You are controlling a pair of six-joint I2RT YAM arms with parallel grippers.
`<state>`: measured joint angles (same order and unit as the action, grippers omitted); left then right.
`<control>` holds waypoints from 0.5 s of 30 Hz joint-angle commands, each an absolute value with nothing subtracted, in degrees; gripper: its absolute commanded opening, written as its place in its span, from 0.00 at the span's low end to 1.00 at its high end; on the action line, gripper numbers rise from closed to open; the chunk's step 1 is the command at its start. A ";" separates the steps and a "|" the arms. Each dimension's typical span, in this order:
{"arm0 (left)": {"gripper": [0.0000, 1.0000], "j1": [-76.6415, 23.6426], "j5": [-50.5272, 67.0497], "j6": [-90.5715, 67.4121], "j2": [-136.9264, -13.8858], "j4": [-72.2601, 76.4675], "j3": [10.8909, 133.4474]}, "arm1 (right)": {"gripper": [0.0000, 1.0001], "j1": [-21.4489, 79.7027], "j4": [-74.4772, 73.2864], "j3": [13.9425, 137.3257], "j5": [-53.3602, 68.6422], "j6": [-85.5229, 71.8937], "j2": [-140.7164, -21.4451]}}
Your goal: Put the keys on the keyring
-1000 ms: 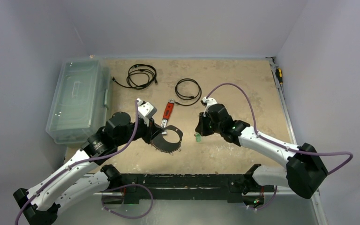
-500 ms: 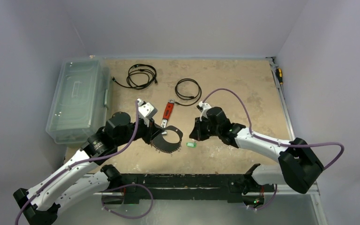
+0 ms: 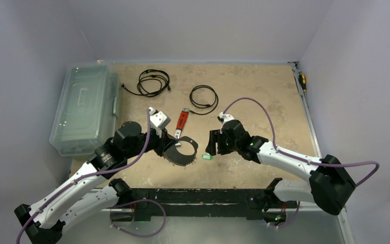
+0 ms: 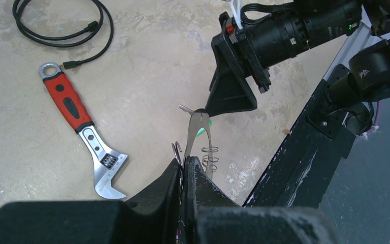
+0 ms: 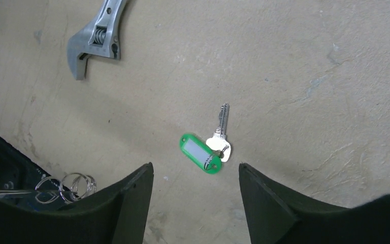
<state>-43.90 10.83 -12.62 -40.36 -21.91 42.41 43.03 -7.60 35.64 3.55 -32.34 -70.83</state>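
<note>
Clamped tight on the keyring (image 4: 191, 133) at the left gripper (image 4: 187, 162), jaws all but closed on the thin plate. Spread wide at the right gripper (image 5: 195, 170), gripping nothing. Only through the right wrist: spotting the green key (image 5: 201, 152) flat on the table (image 5: 310, 61) between the fingers, silver blade toward twelve o'clock. Through the left wrist, merely a green sliver behind the loop. Overhead alone: placing the key at three o'clock of the ring, wrench (image 3: 182, 121) at eleven of the key, clear box (image 3: 84, 109) out at ten.
</note>
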 commanded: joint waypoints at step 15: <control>0.00 -43.79 17.40 -11.50 -41.37 -19.59 44.23 | 0.67 55.75 -10.29 35.08 -14.80 -43.77 -68.82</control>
<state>-43.90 14.85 -12.47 -41.91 -21.96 42.41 54.13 -10.92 34.37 -10.22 -40.88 -68.29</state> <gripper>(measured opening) 0.034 0.705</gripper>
